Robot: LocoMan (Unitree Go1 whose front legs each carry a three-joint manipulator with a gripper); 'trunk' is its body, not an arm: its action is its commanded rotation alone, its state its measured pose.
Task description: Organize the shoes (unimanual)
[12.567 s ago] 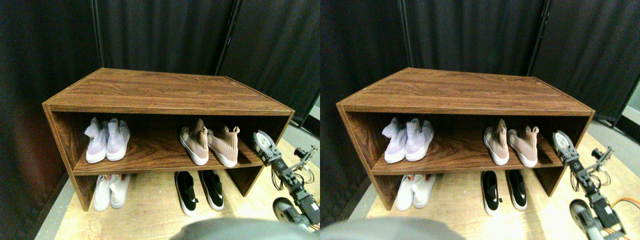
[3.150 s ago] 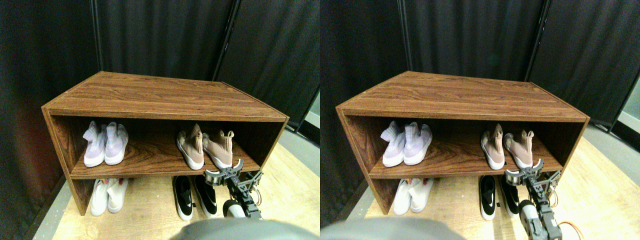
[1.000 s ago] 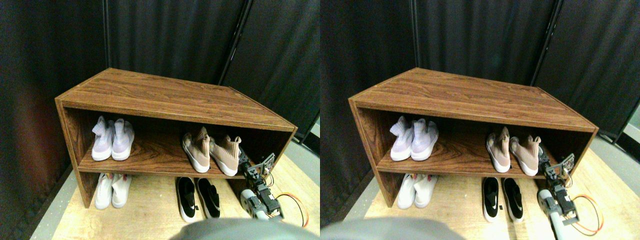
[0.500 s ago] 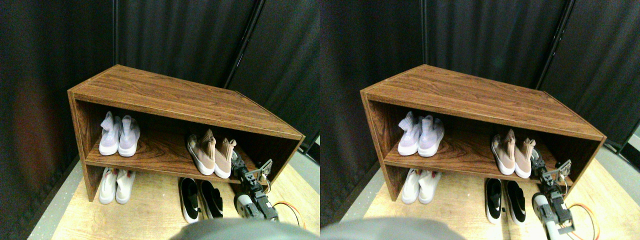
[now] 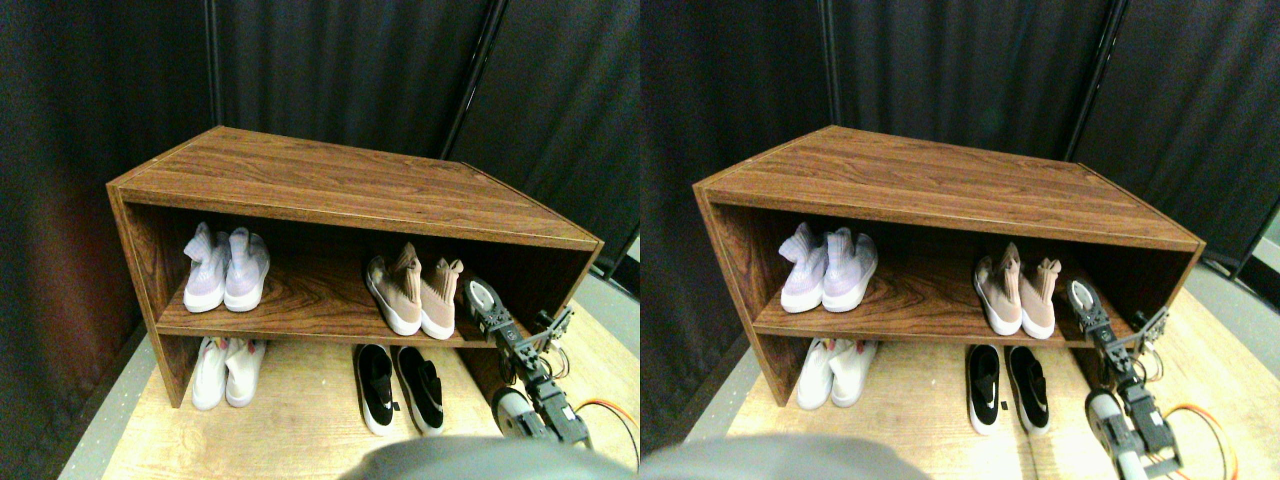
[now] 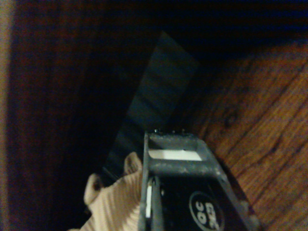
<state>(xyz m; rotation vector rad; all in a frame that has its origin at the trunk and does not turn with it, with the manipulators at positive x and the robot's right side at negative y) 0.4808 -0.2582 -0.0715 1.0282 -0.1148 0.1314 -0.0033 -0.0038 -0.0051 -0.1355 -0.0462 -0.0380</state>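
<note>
1. The right gripper (image 5: 482, 297) is being held at centre right of the frame, just beside the beige shoes (image 5: 412, 293); whether its jaws are wide or narrow cannot be told.
2. The beige shoes are being kept on the shelf (image 5: 300, 310), with the lavender shoes (image 5: 226, 280) at its left.
3. The white shoes (image 5: 224, 370) and black shoes (image 5: 400, 385) are being kept on the floor (image 5: 300, 425) below.
4. In the wrist view, a beige cuff (image 6: 115, 199) is being shown beside the dark jaw.

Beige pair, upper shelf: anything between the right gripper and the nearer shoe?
Nothing visible. The right gripper sits on the shelf board right beside the right beige shoe, and the wrist view shows its knit collar against the jaw.
</note>
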